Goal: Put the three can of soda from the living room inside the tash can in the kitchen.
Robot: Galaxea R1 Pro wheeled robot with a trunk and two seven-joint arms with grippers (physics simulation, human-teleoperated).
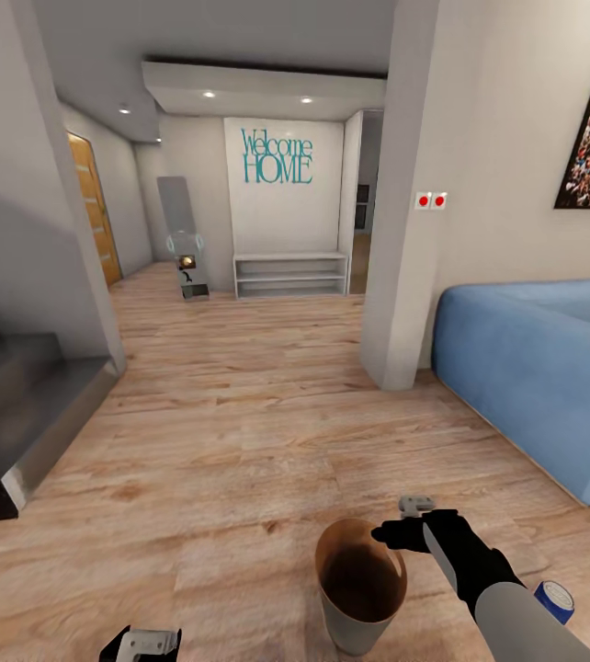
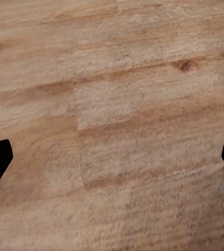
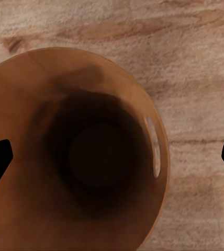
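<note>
The tash can [image 1: 361, 588] stands on the pale wood floor at the bottom middle of the head view, grey outside and brown inside. My right gripper [image 1: 398, 533] hovers over its right rim, open. In the right wrist view the tash can [image 3: 86, 157] appears from above, dark inside with no can showing, and the right gripper [image 3: 112, 162] holds nothing between its widely spread black tips. A dark blue can of soda [image 1: 554, 598] with a silvery top sits low at the right, partly hidden by my right forearm. My left gripper [image 1: 143, 644] hangs low at the left, open over bare floor [image 2: 112, 104].
A light blue sofa [image 1: 534, 386] fills the right side. A white pillar [image 1: 405, 276] stands beside it. Grey stairs [image 1: 19, 405] rise at the left. Far ahead are a white low shelf [image 1: 290, 274] under "Welcome HOME" lettering and a wooden door [image 1: 93, 207].
</note>
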